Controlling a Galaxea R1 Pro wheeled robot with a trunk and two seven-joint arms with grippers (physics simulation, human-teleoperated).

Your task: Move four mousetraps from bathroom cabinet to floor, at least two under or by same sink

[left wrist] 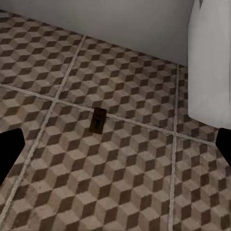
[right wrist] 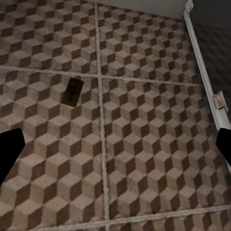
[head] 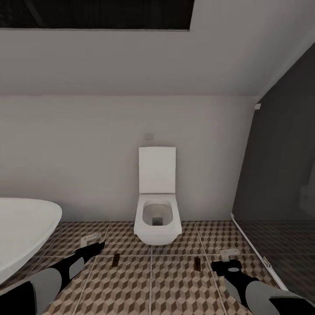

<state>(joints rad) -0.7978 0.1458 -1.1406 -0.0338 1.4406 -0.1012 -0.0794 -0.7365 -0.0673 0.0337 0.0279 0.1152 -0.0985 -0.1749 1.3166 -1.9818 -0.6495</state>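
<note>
Hovering spread apart over the tiled floor (head: 175, 284), left gripper (head: 97, 247) and right gripper (head: 224, 267) flank two mousetraps (head: 115, 259) (head: 197, 263) lying flat before the toilet (head: 157, 218), sink (head: 22, 232) left, glass partition (head: 280, 175) right.

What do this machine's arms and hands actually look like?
Each arm is a smooth rounded tube with a pale grey shell and black sections at the joints. The left gripper and the right gripper are black, blocky, two-fingered claws. In the wrist views the fingers show as plain black shapes. No cables or markings show.
</note>
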